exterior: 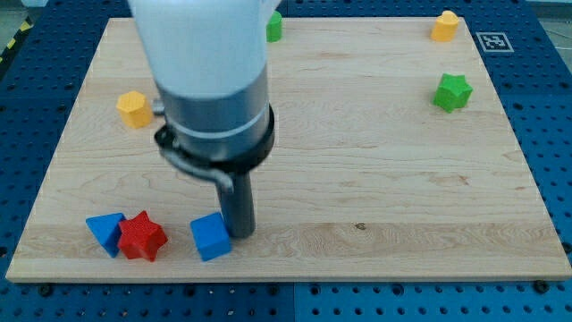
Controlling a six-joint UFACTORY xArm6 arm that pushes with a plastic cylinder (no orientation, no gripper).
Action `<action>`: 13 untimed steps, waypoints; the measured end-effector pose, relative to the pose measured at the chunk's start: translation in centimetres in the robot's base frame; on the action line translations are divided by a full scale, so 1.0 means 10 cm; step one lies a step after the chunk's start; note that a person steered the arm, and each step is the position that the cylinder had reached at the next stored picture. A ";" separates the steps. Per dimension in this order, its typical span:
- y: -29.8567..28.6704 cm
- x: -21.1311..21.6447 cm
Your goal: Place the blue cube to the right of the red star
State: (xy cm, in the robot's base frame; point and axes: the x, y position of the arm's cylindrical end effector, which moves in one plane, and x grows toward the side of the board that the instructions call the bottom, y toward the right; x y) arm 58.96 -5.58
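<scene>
The bench (375, 179), a pale wooden board on a blue perforated base, fills nearly the whole view. Over its left half hangs the arm (210, 89), a white and grey cylinder narrowing to the dark rod.

There is no pincer on this rig, so nothing is wide, narrow or holding; the rod simply ends in my tip (239, 234), which rests on the board near the 6 o'clock edge.

The blue cube (211, 237) sits just beside my tip, at about 9 o'clock from it, and looks to be touching the rod or very nearly so. From the cube, the red star (142, 236) lies at 9 o'clock, near but apart, with a strip of bare wood between them. A blue triangular block (106, 233) sits against the star's far side.

In my judgement the cube already lies on the star's right; with the tip on the cube's right face, a push toward 9 o'clock would close the gap.

Further off are a yellow block (134, 108) at 10 o'clock, a green block (273, 27) at 12 o'clock, a yellow block (444, 26) at 1 o'clock, and a green star (452, 92) at 2 o'clock.
</scene>
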 end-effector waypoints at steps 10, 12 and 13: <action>-0.14 -0.04; -0.37 -0.31; -0.52 -0.41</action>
State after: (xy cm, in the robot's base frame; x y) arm 54.84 -10.79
